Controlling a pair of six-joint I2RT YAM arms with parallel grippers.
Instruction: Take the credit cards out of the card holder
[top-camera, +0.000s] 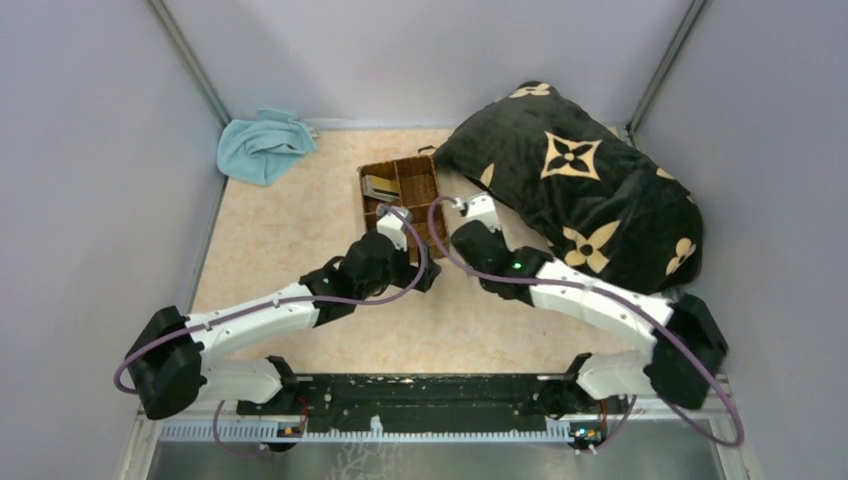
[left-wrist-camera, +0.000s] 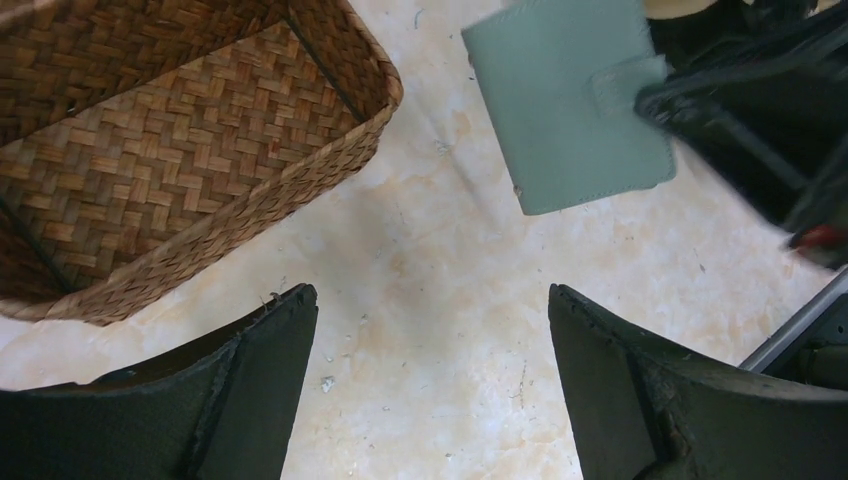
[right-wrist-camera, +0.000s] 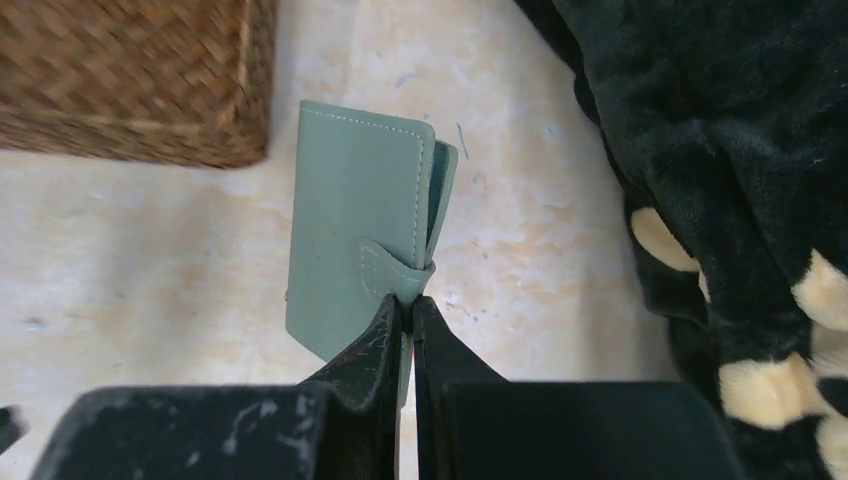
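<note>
Right wrist view: clamps right gripper (right-wrist-camera: 408, 300) tight on the snap tab of the folded green wallet (right-wrist-camera: 355, 230), just right of the wicker basket (right-wrist-camera: 140, 90) and left of the black patterned cushion (right-wrist-camera: 720, 150). Left wrist view: shows left gripper (left-wrist-camera: 430, 300) spread wide, grasping nothing, over the pale table (left-wrist-camera: 430, 230), on the near side of wallet and basket corner.

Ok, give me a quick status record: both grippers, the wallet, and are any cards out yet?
left gripper: open, empty, over bare table beside the basket
right gripper: shut on the wallet's strap edge
wallet: closed, held up between basket and pillow
cards: none seen on the table
unclear: grey item in a basket compartment, cannot tell what
</note>
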